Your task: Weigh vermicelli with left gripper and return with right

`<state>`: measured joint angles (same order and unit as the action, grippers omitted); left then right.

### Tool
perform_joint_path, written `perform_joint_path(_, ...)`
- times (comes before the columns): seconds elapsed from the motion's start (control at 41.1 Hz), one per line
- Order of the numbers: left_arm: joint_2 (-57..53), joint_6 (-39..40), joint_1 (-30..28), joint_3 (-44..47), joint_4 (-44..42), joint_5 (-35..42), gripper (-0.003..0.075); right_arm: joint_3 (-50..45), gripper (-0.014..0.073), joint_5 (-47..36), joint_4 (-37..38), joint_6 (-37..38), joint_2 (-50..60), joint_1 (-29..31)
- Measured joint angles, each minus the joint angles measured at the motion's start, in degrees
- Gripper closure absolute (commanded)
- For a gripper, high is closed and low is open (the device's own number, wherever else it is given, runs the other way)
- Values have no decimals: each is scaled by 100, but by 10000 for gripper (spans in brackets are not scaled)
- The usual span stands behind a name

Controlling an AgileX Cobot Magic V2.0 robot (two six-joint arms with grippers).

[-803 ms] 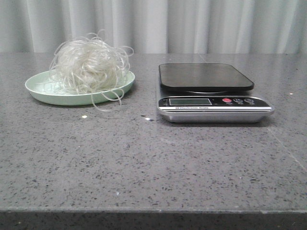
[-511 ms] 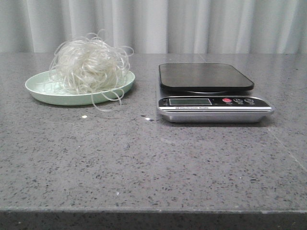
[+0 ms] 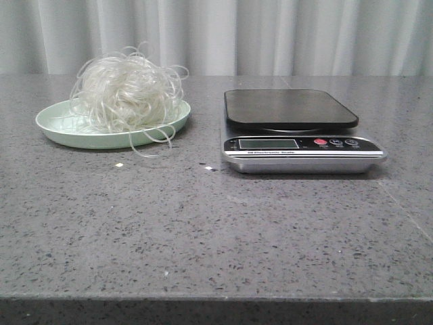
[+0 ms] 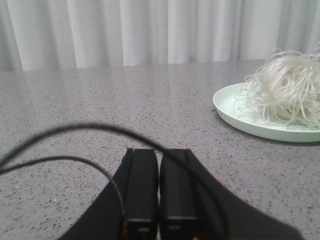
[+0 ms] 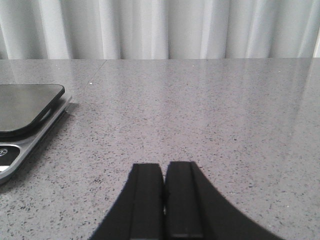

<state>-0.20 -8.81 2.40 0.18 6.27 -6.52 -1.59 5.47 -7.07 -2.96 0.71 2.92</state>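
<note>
The vermicelli [image 3: 127,93] is a whitish tangled nest on a pale green plate [image 3: 61,126] at the table's back left, with stray loops hanging over the rim. In the left wrist view the vermicelli [image 4: 289,90] and the plate [image 4: 235,114] lie well ahead of my left gripper [image 4: 159,152], which is shut on nothing. A digital scale [image 3: 291,108] with a bare black platform stands right of centre. My right gripper [image 5: 164,167] is shut and holds nothing, with the scale [image 5: 25,107] off to one side. Neither arm shows in the front view.
A black cable [image 4: 65,131] loops over the left gripper's fingers in its wrist view. A pale curtain [image 3: 270,34] hangs behind the grey speckled table [image 3: 203,230]. The table's front edge runs low in the front view.
</note>
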Motion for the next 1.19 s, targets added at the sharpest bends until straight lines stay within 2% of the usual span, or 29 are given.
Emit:
perform_joint_path(0.341,0,0,0,0,0,277,584,0,442,0,0,0,0,0)
perform_joint_path(0.414,0,0,0,0,0,543,584,0,442,0,0,0,0,0)
perform_joint_path(0.584,0,0,0,-12,23,1829,584,0,442,0,0,0,0,0)
perform_joint_path(0.657,0,0,0,-119,34,2141,584,0,442,0,0,0,0,0)
perform_joint_path(0.827,184,0,0,-1448,42,1583,584,0,442,0,0,0,0,0)
perform_joint_path(1.046,1491,0,0,-3488,42,438,574,0,442,0,0,0,0,0)
perform_joint_path(1.095,1748,0,15,-3741,42,237,542,0,442,0,0,0,0,0)
perform_joint_path(1.192,2330,0,177,-4174,42,-59,405,0,442,0,0,0,0,0)
